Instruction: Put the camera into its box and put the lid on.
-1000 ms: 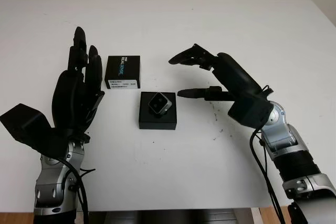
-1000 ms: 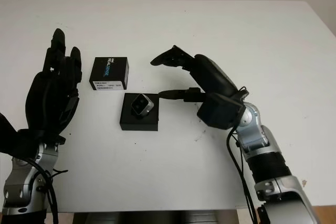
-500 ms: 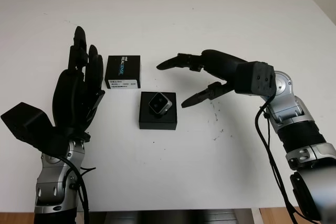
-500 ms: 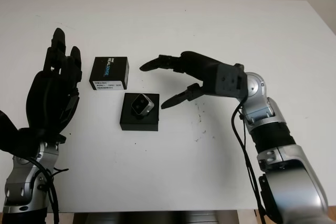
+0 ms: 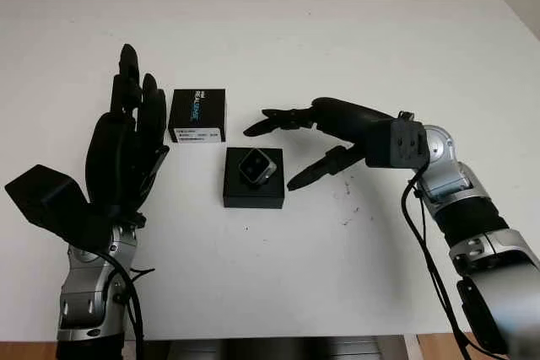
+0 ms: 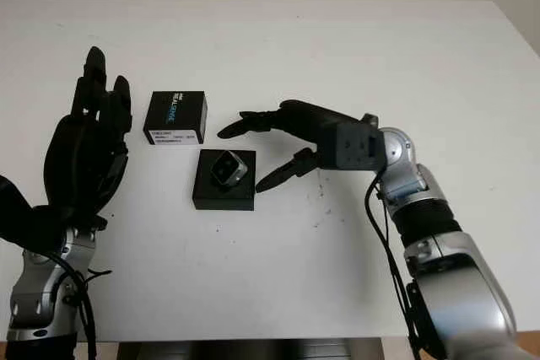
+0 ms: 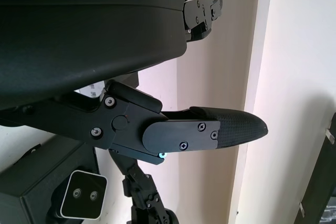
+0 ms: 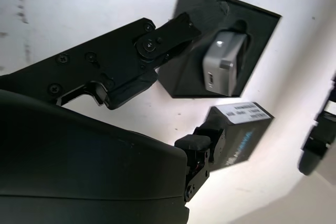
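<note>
Standing upright over the white tabletop (image 5: 278, 292), the left robot hand (image 5: 126, 153) is open and holds nothing. Just beside it lies the black printed cardboard lid (image 5: 198, 115). Nearer the robot, the small silver camera (image 5: 254, 167) sits tilted in the black box base (image 5: 253, 180). The right robot hand (image 5: 325, 137), open and empty, hovers beside the box base.

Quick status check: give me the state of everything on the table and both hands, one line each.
Camera: sitting tilted in the box, not fully seated.
Box: open, no lid on it.
Lid: lying on the table behind the box, apart from it, untouched.
Right hand: open, holding nothing, just right of the box, fingers pointing toward the camera.
Left hand: open, raised upright left of the box, holding nothing.
</note>
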